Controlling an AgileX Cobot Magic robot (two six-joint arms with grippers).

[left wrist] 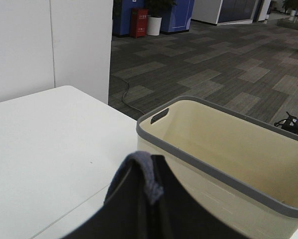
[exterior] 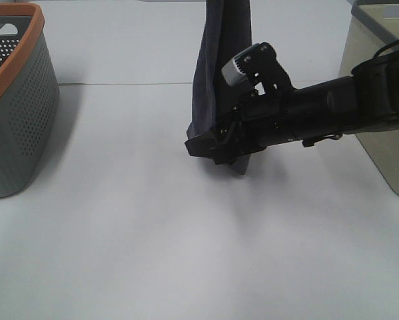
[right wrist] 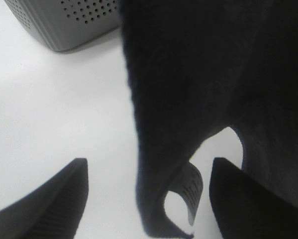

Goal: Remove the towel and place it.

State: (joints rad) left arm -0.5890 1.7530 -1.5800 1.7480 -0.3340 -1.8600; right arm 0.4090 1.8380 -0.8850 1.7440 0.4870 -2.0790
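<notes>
The left gripper (left wrist: 151,191) is clenching the towel (exterior: 219,67) by its top, and the cloth is hanging straight down over the desk (exterior: 132,240). The right gripper (right wrist: 149,164) is gaping, not yet closed, around its lower tagged corner. Lifting looks done; placing is yet to come. Open desk is lying between the grey basket (exterior: 19,120) and the beige basket (left wrist: 228,144).

Right arm and both grippers: black housings throughout.
The right arm (exterior: 332,100) is a matte black cylindrical casing with a thin black cable looping at its rear. A silver-grey camera module (exterior: 236,70) sits on an angled black bracket above it. The right gripper (exterior: 204,148) is black and angular, and its fingers (right wrist: 44,204) appear as dark, blurred wedges. The left gripper (left wrist: 151,172) has smooth black fingers.
</notes>
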